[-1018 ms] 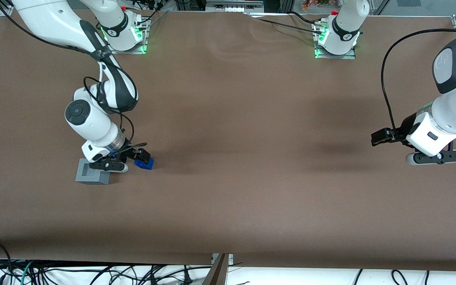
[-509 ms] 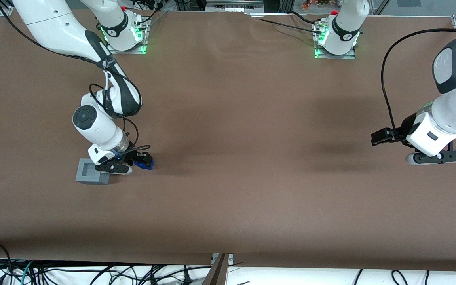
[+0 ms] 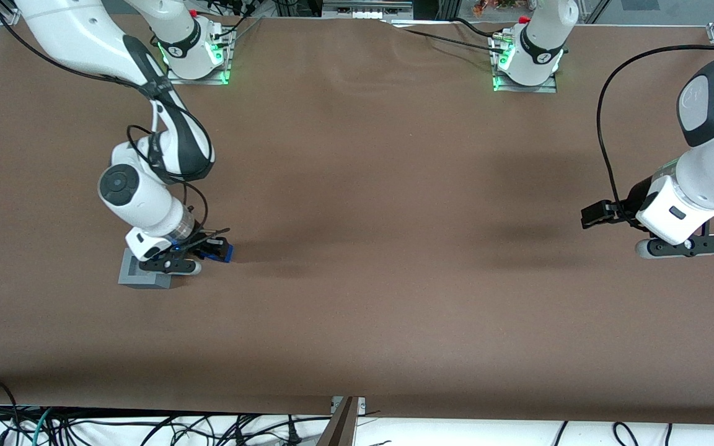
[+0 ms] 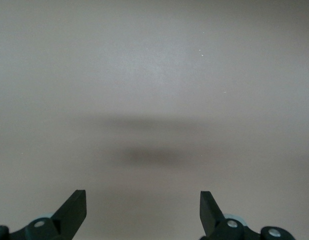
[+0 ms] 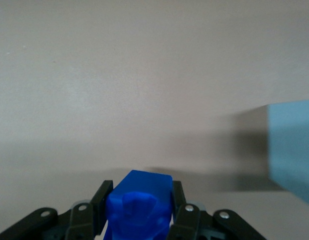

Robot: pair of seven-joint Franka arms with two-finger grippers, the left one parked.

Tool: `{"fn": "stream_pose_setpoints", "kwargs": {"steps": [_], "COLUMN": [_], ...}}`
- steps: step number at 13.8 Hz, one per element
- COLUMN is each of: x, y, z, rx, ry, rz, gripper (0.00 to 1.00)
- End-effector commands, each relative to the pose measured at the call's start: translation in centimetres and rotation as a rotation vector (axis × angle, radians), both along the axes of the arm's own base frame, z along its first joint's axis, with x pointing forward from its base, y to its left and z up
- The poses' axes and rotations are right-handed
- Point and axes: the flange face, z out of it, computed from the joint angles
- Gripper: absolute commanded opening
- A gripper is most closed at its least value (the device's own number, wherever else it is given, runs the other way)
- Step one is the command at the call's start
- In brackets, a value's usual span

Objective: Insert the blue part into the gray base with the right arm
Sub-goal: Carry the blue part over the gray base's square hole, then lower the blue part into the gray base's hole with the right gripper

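The blue part (image 3: pixel 223 251) is a small bright-blue block clamped between the fingers of my right gripper (image 3: pixel 215 249), low over the brown table. In the right wrist view the blue part (image 5: pixel 140 205) fills the gap in the gripper (image 5: pixel 139 197), with both black fingers (image 5: pixel 101 202) pressed against its sides. The gray base (image 3: pixel 137 276) is a low light-gray block standing on the table beside the gripper, toward the working arm's end. The wrist covers much of its top socket. One side of the gray base (image 5: pixel 293 150) shows in the right wrist view.
The brown table cover (image 3: pixel 382 204) spreads wide toward the parked arm's end. Two arm mounts with green lights (image 3: pixel 199 59) (image 3: pixel 524 62) stand at the table's edge farthest from the front camera. Cables (image 3: pixel 146 427) hang below the near edge.
The right arm has shifted a little toward the gray base, and its gripper has closed on the blue part. The wrist now covers more of the base's top. The gray base has not moved.
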Motion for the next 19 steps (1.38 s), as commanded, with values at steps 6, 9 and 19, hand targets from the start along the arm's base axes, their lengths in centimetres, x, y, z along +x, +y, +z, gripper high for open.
{"fn": "stream_pose_setpoints", "kwargs": {"steps": [6, 9, 19], "x": [2.4, 3.3, 5.0], "y": [-14.4, -15.4, -17.6], "z": [4.0, 4.8, 2.3], "rx": [-0.012, -0.02, -0.036], "ry": [0.016, 0.011, -0.004], "rz": [0.234, 0.23, 0.241], "gripper": [0.14, 0.14, 0.14]}}
